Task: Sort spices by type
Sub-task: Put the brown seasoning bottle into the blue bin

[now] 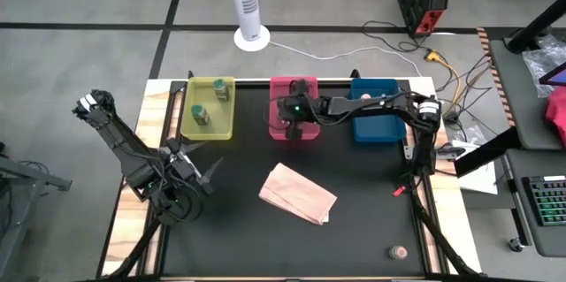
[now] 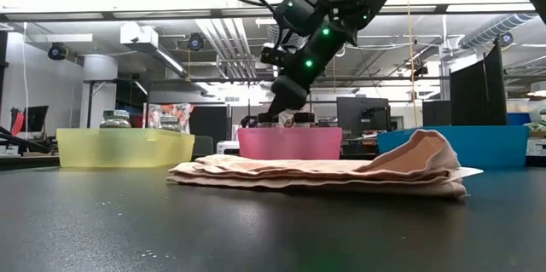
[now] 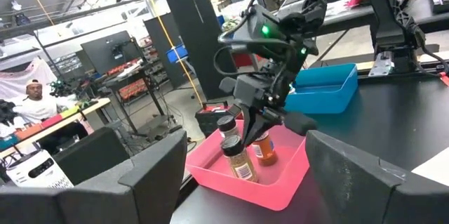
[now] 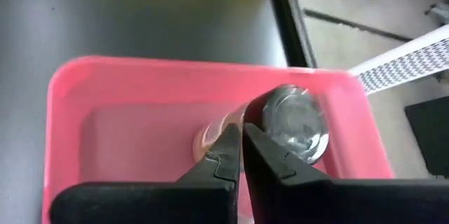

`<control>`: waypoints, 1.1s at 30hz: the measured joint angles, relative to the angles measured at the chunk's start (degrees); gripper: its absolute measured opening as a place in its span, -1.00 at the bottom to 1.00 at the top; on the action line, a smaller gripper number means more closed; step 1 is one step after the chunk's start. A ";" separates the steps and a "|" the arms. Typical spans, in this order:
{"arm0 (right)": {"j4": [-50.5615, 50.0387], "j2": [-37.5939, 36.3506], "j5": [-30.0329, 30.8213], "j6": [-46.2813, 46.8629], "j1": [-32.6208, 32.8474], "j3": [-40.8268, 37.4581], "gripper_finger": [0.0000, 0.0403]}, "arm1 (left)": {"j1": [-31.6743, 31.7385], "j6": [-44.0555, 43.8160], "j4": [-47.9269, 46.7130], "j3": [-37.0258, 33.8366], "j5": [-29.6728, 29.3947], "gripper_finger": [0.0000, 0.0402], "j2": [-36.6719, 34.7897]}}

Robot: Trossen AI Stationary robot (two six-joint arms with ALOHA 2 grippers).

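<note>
Black matting covers the table (image 1: 354,247), and on it, largest to smallest, lie the folded pinkish-tan cloth near the middle and three trays in a row along the far edge: yellow tray (image 1: 209,128) to the left, pink tray (image 1: 285,87) in the centre, blue tray (image 1: 378,128) to the right. The right arm reaches across from the right side, over the blue tray, and its right gripper (image 3: 249,127) hangs down into the pink tray. Its fingers are pressed nearly together with nothing between them, their tips beside a silvery-capped jar (image 4: 293,123), as the right wrist view shows. From the left wrist view, three spice jars stand inside the pink tray, among them a brown-filled jar (image 3: 238,158) with a dark cap and an orange-brown jar (image 3: 264,148) just beside it, both close under the gripper. Two green-filled jars (image 1: 201,115) sit in the yellow tray, apart from each other. One small jar (image 1: 399,251) lies alone near the table's front right corner, well apart from everything else. The left gripper (image 1: 196,171) waits low at the left side of the table, its fingers spread wide and holding nothing.
</note>
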 joint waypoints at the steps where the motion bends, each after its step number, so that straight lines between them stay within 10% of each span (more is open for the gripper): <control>1: 0.68 -0.02 0.00 0.00 0.00 0.00 -0.95 | 0.00 0.00 0.00 0.00 0.00 0.37 0.00; 15: 1.31 -0.96 9.53 -2.38 -1.50 4.05 -0.96 | 0.00 0.00 0.12 0.00 0.04 0.37 0.00; 33: -6.81 -0.26 -0.51 3.39 -3.48 3.87 -0.96 | 0.00 0.00 0.09 0.00 0.07 0.37 0.00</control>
